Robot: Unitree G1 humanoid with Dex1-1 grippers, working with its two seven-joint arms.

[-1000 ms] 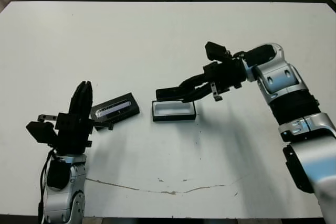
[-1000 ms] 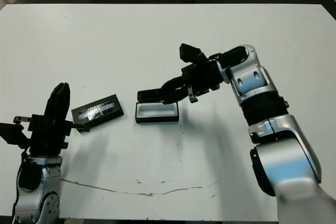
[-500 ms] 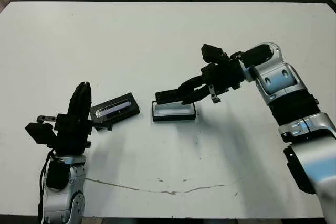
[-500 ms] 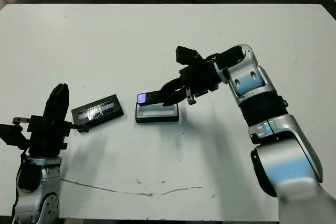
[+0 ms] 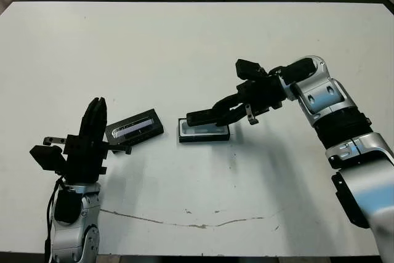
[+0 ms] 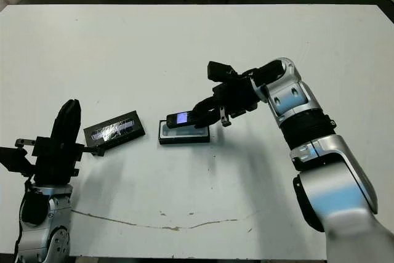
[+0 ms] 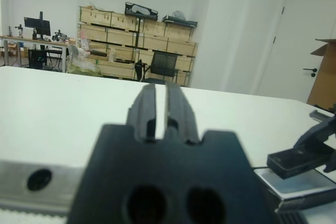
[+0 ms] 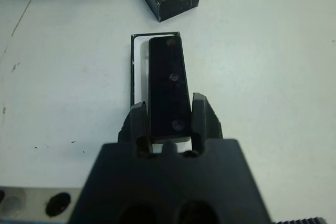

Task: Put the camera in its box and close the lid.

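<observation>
Two claws are over the white counter [image 5: 184,47]: the left claw [image 5: 95,112] points forward, nearly level, at the near left edge, its fingers pressed together on nothing, with the lid [image 5: 134,126] lying flat just beside it. Right of the lid, a little apart, sits the box [image 5: 204,132], open with its white inside showing. The right claw [image 5: 212,114] reaches in from the right, clenched on one end of the camera [image 6: 183,119], which hangs tilted directly over the box.
</observation>
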